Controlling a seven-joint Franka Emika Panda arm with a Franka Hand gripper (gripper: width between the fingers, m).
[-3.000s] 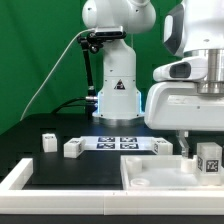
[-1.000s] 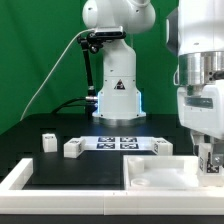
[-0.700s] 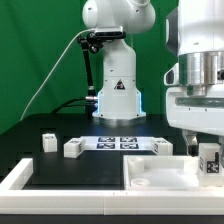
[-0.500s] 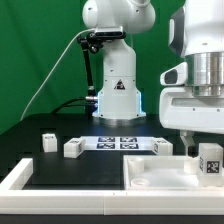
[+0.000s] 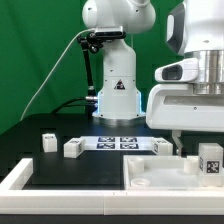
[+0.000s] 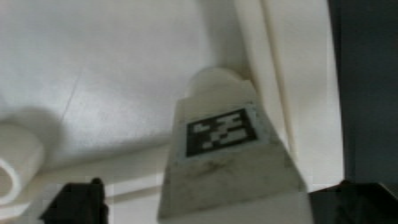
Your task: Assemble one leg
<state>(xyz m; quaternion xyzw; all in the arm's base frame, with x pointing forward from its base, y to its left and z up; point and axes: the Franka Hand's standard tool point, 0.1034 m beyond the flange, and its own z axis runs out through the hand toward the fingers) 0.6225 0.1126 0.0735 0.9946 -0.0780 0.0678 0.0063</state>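
The leg [image 5: 209,159] stands upright at the exterior view's right edge, on the big white tray-like panel [image 5: 150,176], tag face toward the camera. I read it as seated at, or right by, a corner mount on that panel, which would explain why it stands on end there instead of lying loose like the others (can't see the joint itself, so that's a judgement).

In the wrist view the same leg [image 6: 224,150] fills the middle of the frame, tag showing, tapering away from the camera. Both fingertips [image 6: 82,202] are dark tips on either side of it, with daylight between each tip and the leg.

So the claw [image 6: 214,205] is wide, holding nothing, and straddles the leg's near end without touching it. In the exterior view the arm's white wrist housing hangs right above the leg, one finger visible just to its left.

My read: the leg is between the fingers, set up for a re-grip and twist if it still needs tightening. Can't tell from here whether it's fully seated.

Further out: three more leg blocks sit loose on the black desk [image 5: 60,165], one [image 5: 48,141] far on the exterior view's left, one [image 5: 72,148] beside it, one [image 5: 161,146] by the marker board [image 5: 117,142]. All are well apart from the claw.
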